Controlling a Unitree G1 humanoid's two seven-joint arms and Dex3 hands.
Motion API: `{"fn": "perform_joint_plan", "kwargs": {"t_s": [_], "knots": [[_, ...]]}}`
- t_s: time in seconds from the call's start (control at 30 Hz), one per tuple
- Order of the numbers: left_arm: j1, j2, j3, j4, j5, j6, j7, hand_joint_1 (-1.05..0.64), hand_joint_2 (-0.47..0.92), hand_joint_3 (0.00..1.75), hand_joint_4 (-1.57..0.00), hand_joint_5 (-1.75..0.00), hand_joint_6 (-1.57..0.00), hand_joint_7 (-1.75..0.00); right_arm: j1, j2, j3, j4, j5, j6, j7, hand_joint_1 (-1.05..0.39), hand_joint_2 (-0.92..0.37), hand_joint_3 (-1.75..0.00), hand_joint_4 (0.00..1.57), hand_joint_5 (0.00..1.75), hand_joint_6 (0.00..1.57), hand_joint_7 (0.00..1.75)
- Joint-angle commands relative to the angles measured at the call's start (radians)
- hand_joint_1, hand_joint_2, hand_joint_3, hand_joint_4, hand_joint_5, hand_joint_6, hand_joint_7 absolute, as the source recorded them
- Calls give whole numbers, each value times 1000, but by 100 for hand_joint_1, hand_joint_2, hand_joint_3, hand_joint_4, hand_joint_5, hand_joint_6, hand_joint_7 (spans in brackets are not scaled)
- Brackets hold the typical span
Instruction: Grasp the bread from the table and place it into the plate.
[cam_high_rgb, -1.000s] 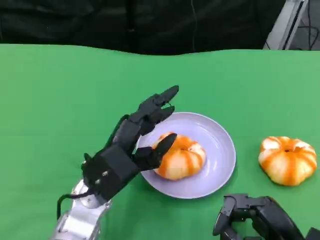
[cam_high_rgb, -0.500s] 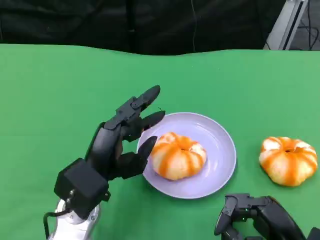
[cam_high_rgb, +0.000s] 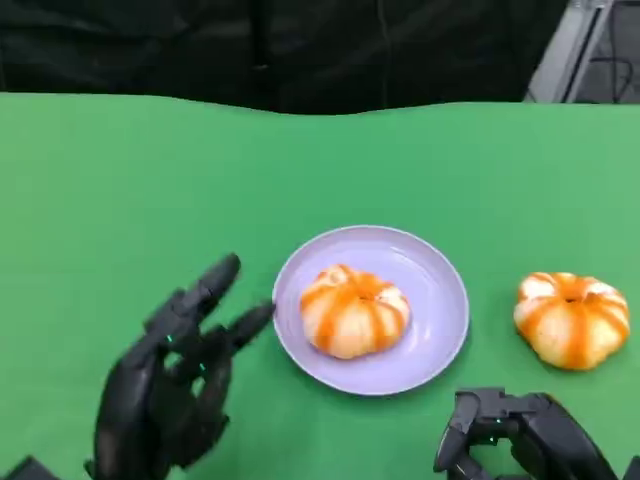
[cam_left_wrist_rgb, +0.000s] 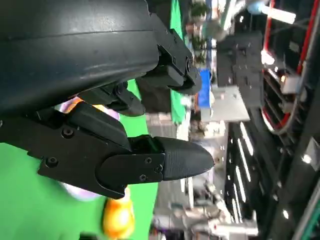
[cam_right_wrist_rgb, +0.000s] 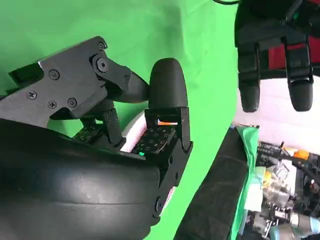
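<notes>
Head view: one bread (cam_high_rgb: 352, 310) lies in the lilac plate (cam_high_rgb: 440, 330); judged placed. A second bread (cam_high_rgb: 572, 318) sits on the green table (cam_high_rgb: 120, 200), well right of the plate, not yet moved. Left hand (cam_high_rgb: 170, 385), fingers spread, empty, lies near the plate's left rim. Right hand (cam_high_rgb: 520, 440) sits below the second bread; grip cannot be told.

Left wrist view: fingers (cam_left_wrist_rgb: 170, 157) apart, holding nothing.

Right wrist view: right hand's state unclear.

Even, bright overhead light on the green table (cam_high_rgb: 120, 180); shadows soft and short under the plate (cam_high_rgb: 440, 300). Head view sharp at centre; backdrop beyond the table dark. Left hand (cam_high_rgb: 170, 385) slightly motion-blurred. Left wrist view: near fingers (cam_left_wrist_rgb: 170, 157) sharp, background smeared, ceiling strip lights glaring. Right wrist view: shell glossy with highlights, far clutter soft.
</notes>
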Motion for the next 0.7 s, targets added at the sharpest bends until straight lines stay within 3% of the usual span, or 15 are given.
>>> {"fn": "perform_joint_plan", "kwargs": {"t_s": [0.03, 0.7], "knots": [[4, 0, 19, -2, -6, -15, -20, -79, 92, 51, -74, -3, -52, -3, 2, -14, -13, -9, 18, 0, 4, -10, -65, -92, 83, 146, 84, 119], [46, -12, 49, 136, -20, -88, -136, -67, 92, 43, -76, -1, -54, -1, 3, -16, -12, -14, 7, 6, -5, -11, -65, -91, 84, 146, 85, 118]]}}
